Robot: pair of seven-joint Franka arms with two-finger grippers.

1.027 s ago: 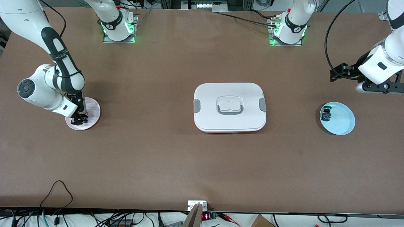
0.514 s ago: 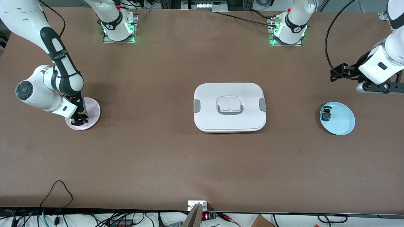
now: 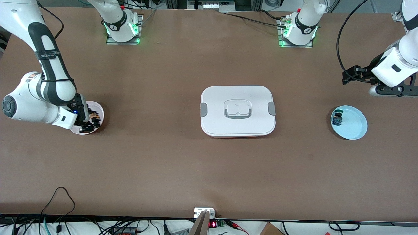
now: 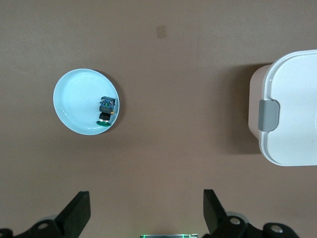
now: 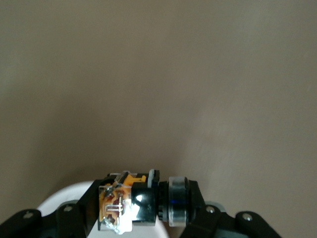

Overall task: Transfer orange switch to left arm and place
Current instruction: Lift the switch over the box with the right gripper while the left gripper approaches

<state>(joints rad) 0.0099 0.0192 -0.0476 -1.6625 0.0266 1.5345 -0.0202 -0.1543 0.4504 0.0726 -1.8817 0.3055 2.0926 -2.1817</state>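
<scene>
My right gripper is clamped on the orange switch, holding it over the pale pink plate at the right arm's end of the bench. In the right wrist view the switch lies crosswise between my fingers, its black body squeezed in the middle, an orange part on top and a tan, clear-fronted end showing at one side.

I judge it very light and rigid, a hard plastic part with smooth faces, so it could twist or slip if pinched off-centre. The flat sides of the black body are the safest hold; the small tan end looks delicate, so I would leave that and the cap free for the other gripper to take.

My left gripper hangs wide open and waiting above the bench at the left arm's end, near the light blue plate, which holds a small dark switch with blue and green parts. The box sits mid-bench between the two plates, its lid on, and any handover has to pass around it.

From the front view my own wrist covers most of the switch, so I cannot tell how high above the plate it hangs. The round cap is easy to make out in the right wrist view.
</scene>
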